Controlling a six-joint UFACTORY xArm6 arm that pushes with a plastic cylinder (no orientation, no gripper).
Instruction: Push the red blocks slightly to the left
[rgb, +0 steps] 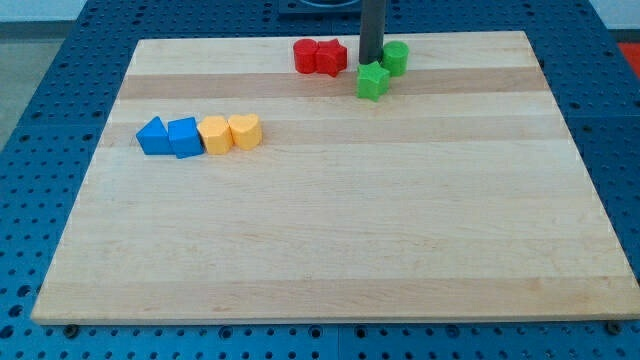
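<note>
Nearest the camera lay bare wooden board (330, 250). At the view's left sat a row — blue triangle (153, 135), blue block (185, 137), two yellow blocks (215, 134) and (245, 130). Farther back, two red blocks (307, 56) and (331, 57) touched; the rod's tip (371, 62) — no claw on it — stood just right of them, between the green star block (373, 81) and green cylinder (395, 57).

Two red blocks (320, 57), two green blocks (383, 70), two blue blocks (170, 136), two yellow blocks (230, 132); eight total on one counter (340, 230).
</note>
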